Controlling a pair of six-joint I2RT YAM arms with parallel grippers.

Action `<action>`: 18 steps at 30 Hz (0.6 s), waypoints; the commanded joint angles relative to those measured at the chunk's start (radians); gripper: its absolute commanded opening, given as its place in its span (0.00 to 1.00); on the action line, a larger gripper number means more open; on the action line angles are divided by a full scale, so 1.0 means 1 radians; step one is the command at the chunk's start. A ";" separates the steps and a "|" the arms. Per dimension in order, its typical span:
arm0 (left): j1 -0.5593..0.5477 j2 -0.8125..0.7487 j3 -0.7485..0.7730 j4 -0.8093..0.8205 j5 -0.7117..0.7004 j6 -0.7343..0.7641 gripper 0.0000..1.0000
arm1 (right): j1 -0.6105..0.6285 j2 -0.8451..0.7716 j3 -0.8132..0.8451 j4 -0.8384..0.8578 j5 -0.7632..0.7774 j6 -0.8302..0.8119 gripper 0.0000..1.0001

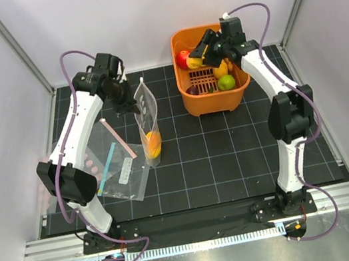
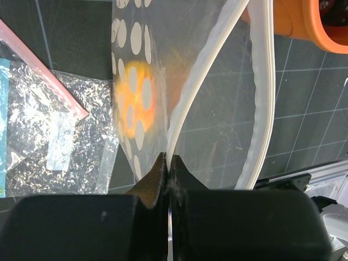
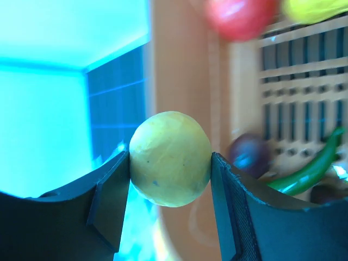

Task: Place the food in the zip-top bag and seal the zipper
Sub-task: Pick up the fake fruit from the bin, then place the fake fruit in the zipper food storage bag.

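The right wrist view is blurry, so the red apple (image 3: 239, 13) and the dark purple piece (image 3: 247, 153) in the orange basket (image 1: 214, 104) look like smudges. From above, the right arm (image 1: 290, 117) hides part of the basket. The left fingers (image 2: 154, 182) are shut tight on the mouth edge of the dotted bag (image 1: 145, 108), by its white zipper (image 2: 261, 81), and hold it upright on the desk (image 1: 234, 160). One orange mango (image 1: 153, 144) lies inside at the bottom. The right fingers (image 3: 111, 206) grip one round yellow food (image 3: 170, 159) over the basket. One lime (image 1: 225, 82) and one second mango (image 1: 220, 68) sit there too. One flat clear bag (image 1: 124, 173) and one pink strip (image 1: 117, 137) lie left of the dotted bag. Bare desk lies between bag and basket.
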 commanded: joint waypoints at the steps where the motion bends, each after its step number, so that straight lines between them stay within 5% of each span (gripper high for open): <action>1: -0.005 -0.013 0.028 0.007 -0.005 0.028 0.01 | 0.054 -0.167 -0.102 0.107 -0.086 0.002 0.40; 8: -0.003 -0.016 0.044 0.014 0.013 0.083 0.00 | 0.225 -0.370 -0.199 0.119 -0.105 -0.061 0.40; 18: -0.005 -0.109 -0.105 0.109 0.090 0.095 0.01 | 0.458 -0.447 -0.322 0.183 -0.095 -0.018 0.42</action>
